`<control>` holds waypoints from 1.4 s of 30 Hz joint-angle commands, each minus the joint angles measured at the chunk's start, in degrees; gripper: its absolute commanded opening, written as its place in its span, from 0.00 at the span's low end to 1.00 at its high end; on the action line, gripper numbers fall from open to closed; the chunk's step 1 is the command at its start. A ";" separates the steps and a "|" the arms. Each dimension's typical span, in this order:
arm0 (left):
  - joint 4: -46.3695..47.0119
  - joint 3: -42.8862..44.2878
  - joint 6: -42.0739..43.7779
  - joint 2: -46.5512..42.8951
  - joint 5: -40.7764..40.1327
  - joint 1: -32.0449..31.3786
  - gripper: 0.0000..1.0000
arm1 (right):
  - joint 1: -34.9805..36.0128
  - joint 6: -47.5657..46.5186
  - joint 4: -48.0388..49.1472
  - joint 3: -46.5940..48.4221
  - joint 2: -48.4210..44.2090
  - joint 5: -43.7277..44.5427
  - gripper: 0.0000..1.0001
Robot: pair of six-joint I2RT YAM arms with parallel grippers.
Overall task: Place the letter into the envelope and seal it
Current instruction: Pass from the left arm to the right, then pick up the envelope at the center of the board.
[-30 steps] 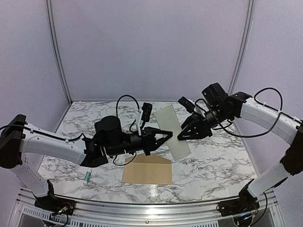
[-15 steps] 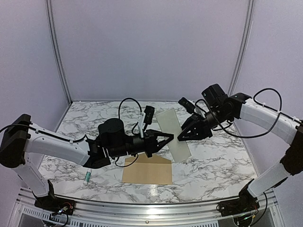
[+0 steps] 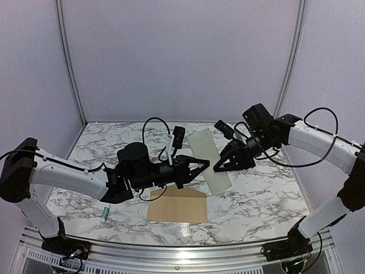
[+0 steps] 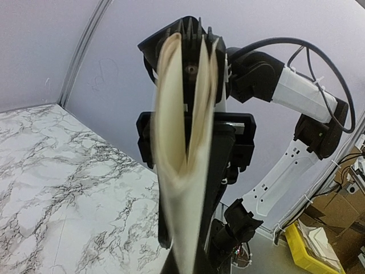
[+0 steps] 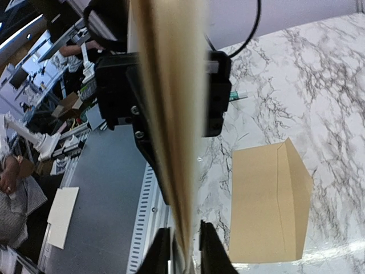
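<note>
The letter (image 3: 210, 158) is a cream sheet held up in the air over the middle of the table. My left gripper (image 3: 206, 164) pinches its left edge and my right gripper (image 3: 216, 167) pinches its right edge. In the left wrist view the letter (image 4: 182, 142) runs edge-on, bent into two leaves, down between my left gripper's (image 4: 185, 264) jaws. In the right wrist view the letter (image 5: 171, 114) narrows down into my right gripper (image 5: 185, 257). The envelope (image 3: 178, 205) lies flat on the table below, flap side away from me; it also shows in the right wrist view (image 5: 268, 200).
A small glue stick (image 3: 105, 214) lies on the marble table (image 3: 268, 194) at the front left, under the left arm; it also shows in the right wrist view (image 5: 236, 96). White walls enclose the back and sides.
My left gripper has stayed at the letter's edge and its jaws have stayed closed on it. My right gripper with the letter has hardly moved.
</note>
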 commanded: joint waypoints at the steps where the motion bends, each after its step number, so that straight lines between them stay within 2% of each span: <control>1: 2.92 1.04 -0.21 0.59 0.73 0.35 0.04 | 0.09 0.24 1.28 0.76 -0.15 -1.25 0.03; 3: 2.81 0.91 -0.10 0.55 0.14 0.35 0.10 | -0.05 0.07 1.37 0.78 -0.10 -1.02 0.00; 6: 1.71 -0.62 0.93 -1.12 -1.70 0.58 0.34 | -1.31 -0.49 1.30 0.93 -0.19 0.27 0.00; 7: 0.02 -1.38 1.40 -2.14 -2.49 0.86 0.42 | -2.22 -0.84 1.13 0.93 -0.27 0.75 0.00; 10: -9.67 -2.25 5.28 -6.62 -2.62 2.41 0.54 | -5.63 -3.68 -0.92 1.16 -0.24 2.27 0.00; 13: -21.98 -1.86 9.93 -10.57 -1.22 4.50 0.57 | -7.13 -8.03 -3.09 0.46 -0.68 6.51 0.00; 17: -38.12 0.01 15.45 -13.93 -0.69 8.39 0.61 | -8.15 -9.64 -1.39 -4.36 -2.42 10.64 0.00; 19: -46.82 3.18 18.79 -13.49 -0.19 10.05 0.62 | -8.76 -10.41 -0.60 -6.80 -3.41 11.42 0.00; 21: -56.37 7.51 22.88 -11.73 4.05 11.89 0.61 | -9.24 -11.82 0.09 -9.29 -4.72 13.08 0.00; 24: -65.04 12.54 26.95 -7.94 8.48 14.61 0.61 | -10.33 -12.76 2.04 -13.90 -7.62 12.88 0.00; 28: -67.22 12.82 32.17 -3.85 11.72 16.40 0.62 | -11.02 -13.87 2.90 -17.54 -9.53 12.29 0.00; 33: -67.57 14.71 34.78 2.05 16.03 18.51 0.62 | -11.57 -14.15 3.49 -18.23 -9.85 10.99 0.00; 42: -67.48 17.73 40.87 10.75 15.10 20.94 0.61 | -11.60 -13.37 5.00 -18.89 -9.67 10.66 0.00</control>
